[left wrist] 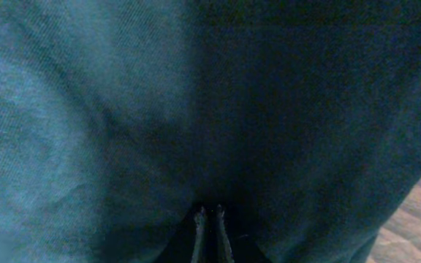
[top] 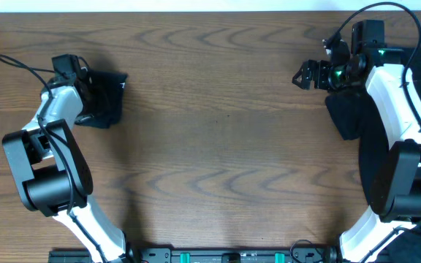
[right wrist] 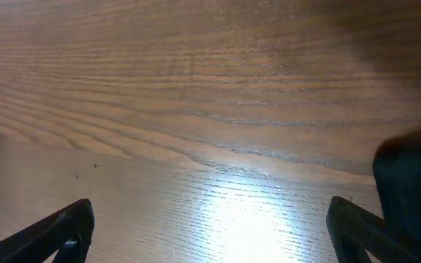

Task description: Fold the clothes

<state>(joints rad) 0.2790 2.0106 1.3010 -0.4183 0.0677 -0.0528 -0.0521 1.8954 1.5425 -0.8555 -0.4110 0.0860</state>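
Observation:
A small folded dark navy garment (top: 110,101) lies at the table's far left. My left gripper (top: 93,86) is at its left edge. In the left wrist view the dark fabric (left wrist: 123,109) fills nearly the whole frame, and my left gripper (left wrist: 209,213) has its jaws pressed together with the tips buried in the cloth. More dark clothes (top: 375,157) lie in a loose pile at the right, under my right arm. My right gripper (top: 309,75) hovers left of that pile, wide open over bare wood (right wrist: 210,219), with nothing between its fingers. A dark cloth edge (right wrist: 411,183) shows beside its right finger.
The brown wooden table (top: 218,139) spans the view between the two arms. The right arm's white links (top: 397,102) cross over the clothes pile. A black cable (top: 20,66) trails at the far left.

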